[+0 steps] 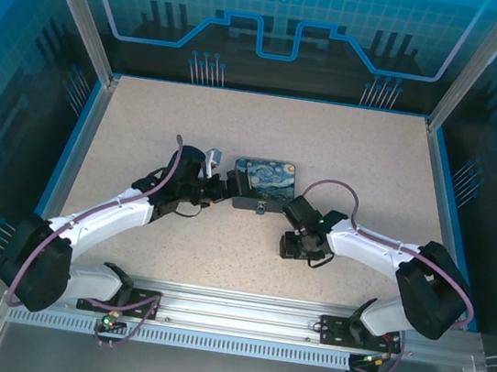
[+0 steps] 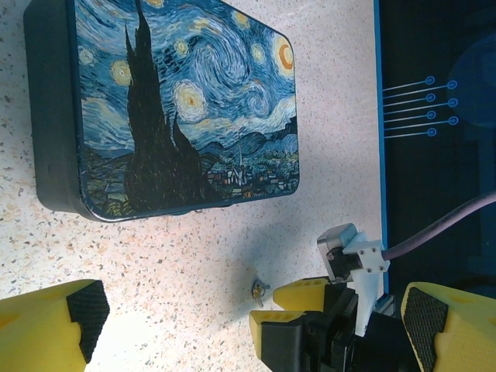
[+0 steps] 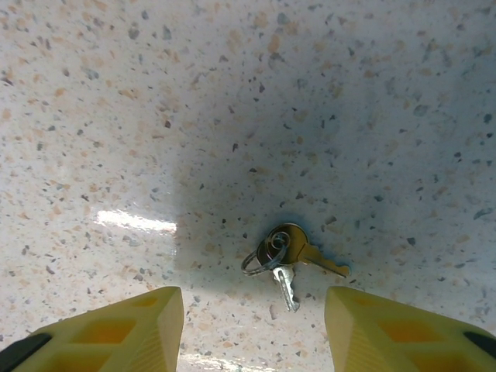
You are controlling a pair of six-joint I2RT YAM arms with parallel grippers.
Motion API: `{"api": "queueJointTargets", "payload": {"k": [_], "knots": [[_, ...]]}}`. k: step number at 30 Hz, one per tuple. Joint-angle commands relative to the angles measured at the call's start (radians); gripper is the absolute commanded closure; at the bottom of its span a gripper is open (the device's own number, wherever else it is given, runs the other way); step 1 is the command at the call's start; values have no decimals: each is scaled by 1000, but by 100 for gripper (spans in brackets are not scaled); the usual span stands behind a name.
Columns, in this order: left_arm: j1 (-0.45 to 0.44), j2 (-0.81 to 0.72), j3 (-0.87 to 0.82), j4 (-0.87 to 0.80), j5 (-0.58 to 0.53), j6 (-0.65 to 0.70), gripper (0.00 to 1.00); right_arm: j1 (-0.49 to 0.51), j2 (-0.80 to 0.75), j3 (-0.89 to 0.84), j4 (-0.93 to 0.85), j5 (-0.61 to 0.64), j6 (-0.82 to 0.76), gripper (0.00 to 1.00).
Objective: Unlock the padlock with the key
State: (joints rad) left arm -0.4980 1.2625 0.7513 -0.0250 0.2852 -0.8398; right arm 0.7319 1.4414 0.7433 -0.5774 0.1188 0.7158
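Key [image 3: 298, 246] lying flat, right jaws parted above

- I see the printed box [image 1: 265, 176] flat on the table [image 1: 356, 146].
- My left gripper [image 1: 226, 186] sits at its left end.
- My right gripper [image 1: 294, 214] is by its near-right corner.

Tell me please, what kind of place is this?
Probably a robotics lab test cell: a speckled tabletop, enclosed by aluminium posts and blue printed panels, with a left arm and a right arm bolted to a rail at its near edge.
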Motion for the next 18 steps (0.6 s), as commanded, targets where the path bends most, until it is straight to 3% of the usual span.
{"api": "queueJointTargets", "payload": {"k": [1,18], "knots": [[-8,11,39,-10,8,-7,1,-10,10,-22,17,-19,23,49],[-14,14,46,-16,6,-4,1,-33,77,7,22,10,2,49]]}}
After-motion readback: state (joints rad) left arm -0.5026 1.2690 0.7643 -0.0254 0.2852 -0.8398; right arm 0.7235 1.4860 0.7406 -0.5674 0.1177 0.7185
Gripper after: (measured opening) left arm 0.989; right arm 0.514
